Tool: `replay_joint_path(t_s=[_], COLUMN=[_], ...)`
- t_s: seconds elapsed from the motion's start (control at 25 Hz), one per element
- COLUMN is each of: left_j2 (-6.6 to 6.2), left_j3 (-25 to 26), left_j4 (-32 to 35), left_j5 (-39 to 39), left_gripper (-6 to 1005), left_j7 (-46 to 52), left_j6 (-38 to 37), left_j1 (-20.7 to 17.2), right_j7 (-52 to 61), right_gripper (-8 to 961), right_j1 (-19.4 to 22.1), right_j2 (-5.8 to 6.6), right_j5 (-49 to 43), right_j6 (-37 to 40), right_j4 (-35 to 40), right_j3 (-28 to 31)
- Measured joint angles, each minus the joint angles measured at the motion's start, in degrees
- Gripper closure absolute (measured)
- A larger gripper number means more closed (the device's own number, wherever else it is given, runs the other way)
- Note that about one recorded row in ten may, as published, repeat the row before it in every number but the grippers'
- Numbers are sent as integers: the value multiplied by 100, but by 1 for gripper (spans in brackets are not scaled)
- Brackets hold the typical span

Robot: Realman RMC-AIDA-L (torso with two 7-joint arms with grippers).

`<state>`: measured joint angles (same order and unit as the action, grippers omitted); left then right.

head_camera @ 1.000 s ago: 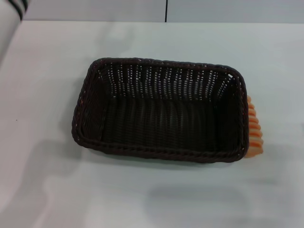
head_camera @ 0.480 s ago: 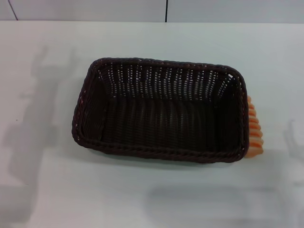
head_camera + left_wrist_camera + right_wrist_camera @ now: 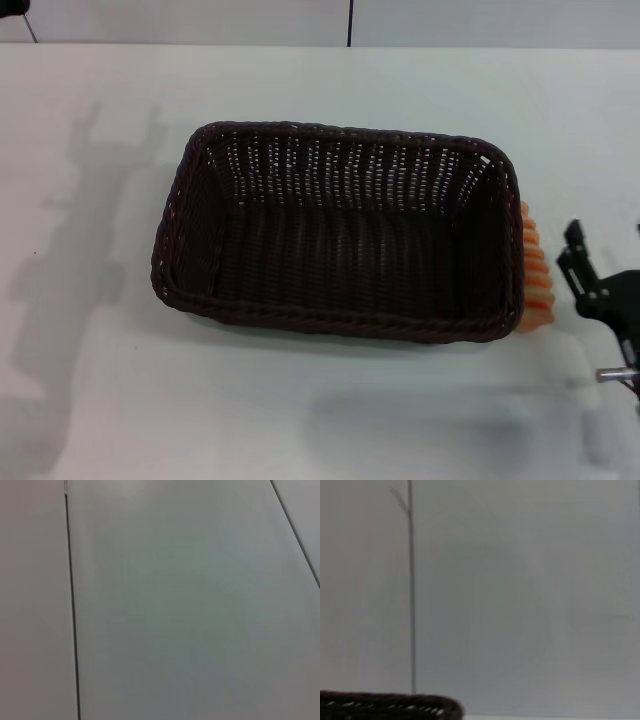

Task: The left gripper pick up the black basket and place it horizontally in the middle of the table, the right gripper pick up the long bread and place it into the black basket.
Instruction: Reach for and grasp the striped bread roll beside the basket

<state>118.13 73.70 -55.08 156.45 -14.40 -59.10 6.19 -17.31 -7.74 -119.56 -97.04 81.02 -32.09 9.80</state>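
While right wrist view catches only black basket [image 3: 390, 707] rim, head view: long bread [image 3: 535, 280] beside it, right gripper [image 3: 580, 262] near, spread unclear.

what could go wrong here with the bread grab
The bread lies pressed against the basket's right wall, mostly hidden behind the rim, so a finger may not fit on that side and could jam on the wicker or shove the basket off centre. The right gripper sits low beside the loaf near the table's edge; a sideways nudge might push the loaf out of reach or squash it.
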Motion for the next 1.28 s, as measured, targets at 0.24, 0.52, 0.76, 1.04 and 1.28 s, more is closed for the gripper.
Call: replay_joint_path(t_s=[0.24, 0.52, 0.76, 1.04, 1.28], left_j2=[-5, -19, -18, -18, -18], left_j3=[-5, -21, -13, -5, -5], left_j4=[194, 272, 372, 424, 456], left_j5=[13, 29, 35, 36, 80], left_gripper=[209, 210, 211, 210, 210], left_j7=[-37, -80, -115, -123, -125], left_j6=[66, 74, 78, 82, 83], left_j1=[168, 246, 302, 330, 373], right_j7=[25, 139, 148, 407, 438], right_gripper=[184, 184, 184, 184, 184], right_j1=[-197, -440, -633, -809, -834], right_j2=[-1, -3, -3, 5, 1], right_j5=[1, 34, 41, 41, 40], right_j6=[-343, -886, -1346, -1725, -1864], right_j4=[-13, -14, -3, 92, 139], right_j3=[-87, -124, -86, -75, -18])
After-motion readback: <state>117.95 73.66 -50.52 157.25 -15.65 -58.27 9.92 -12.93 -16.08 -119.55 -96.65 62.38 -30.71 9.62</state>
